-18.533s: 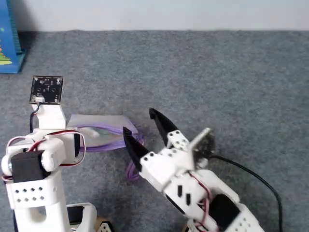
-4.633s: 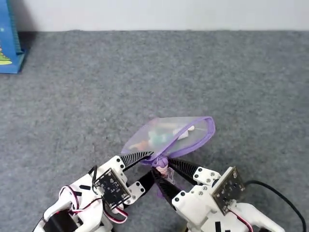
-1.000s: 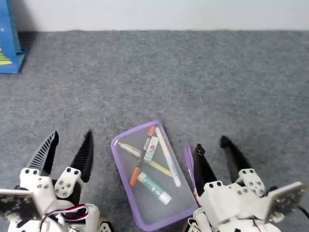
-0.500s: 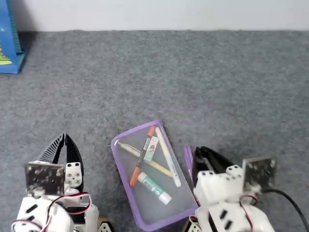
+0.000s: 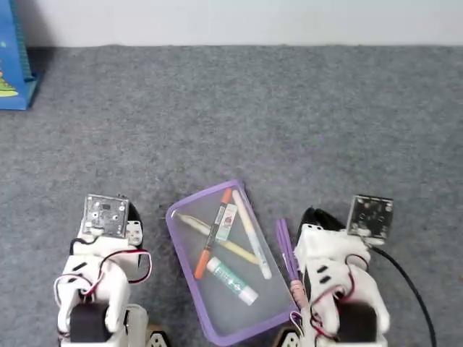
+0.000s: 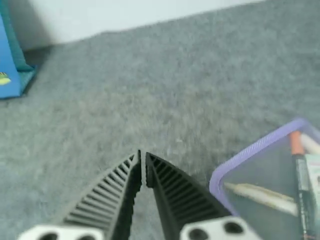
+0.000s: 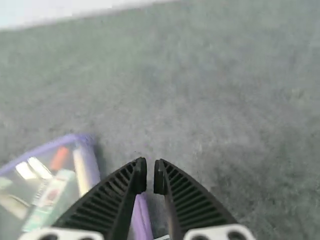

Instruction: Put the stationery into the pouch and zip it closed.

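We see purple pouch (image 5: pixel 224 307) flat, pens (image 5: pixel 212 235) inside, left gripper (image 6: pixel 142 165) at its 9 o'clock, right gripper (image 7: pixel 150 175) at 3, jaws closed together

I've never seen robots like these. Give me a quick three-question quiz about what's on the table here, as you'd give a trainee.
1. True or false: the left gripper is clamped on the pouch.
2. The orange pen lies: A inside the pouch, B beside it, C beneath it.
3. Fill in: the right gripper has its fingers ___ (open or shut).
Key: 1 false; 2 A; 3 shut.
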Motion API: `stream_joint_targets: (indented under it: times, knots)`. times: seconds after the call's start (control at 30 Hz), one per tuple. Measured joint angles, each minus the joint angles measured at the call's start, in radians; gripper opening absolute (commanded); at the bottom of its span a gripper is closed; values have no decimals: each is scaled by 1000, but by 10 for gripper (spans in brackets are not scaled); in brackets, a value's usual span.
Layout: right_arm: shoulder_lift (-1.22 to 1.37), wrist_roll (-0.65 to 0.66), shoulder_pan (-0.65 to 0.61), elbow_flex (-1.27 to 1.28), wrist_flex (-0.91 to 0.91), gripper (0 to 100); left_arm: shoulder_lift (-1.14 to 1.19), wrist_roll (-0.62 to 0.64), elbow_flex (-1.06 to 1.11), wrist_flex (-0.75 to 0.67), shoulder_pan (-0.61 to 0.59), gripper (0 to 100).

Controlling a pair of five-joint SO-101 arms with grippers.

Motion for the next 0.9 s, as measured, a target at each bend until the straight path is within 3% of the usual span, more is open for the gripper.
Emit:
stream_joint_targets:
  times: [0.17,0.37,0.53,0.73,0.9]
  knots:
    - [6,8,0,172,-132,32,3,0,127,-71,0,15]
    - [5,166,2,253,-212,32,6,2,252,-152,0,15]
    - [9,212,11,255,-215,32,6,-2,252,-153,-2,15]
    - [9,212,129,255,-209,32,6,-2,252,-147,-2,15]
    - [9,215,193,255,-94,32,6,-5,252,-74,-2,15]
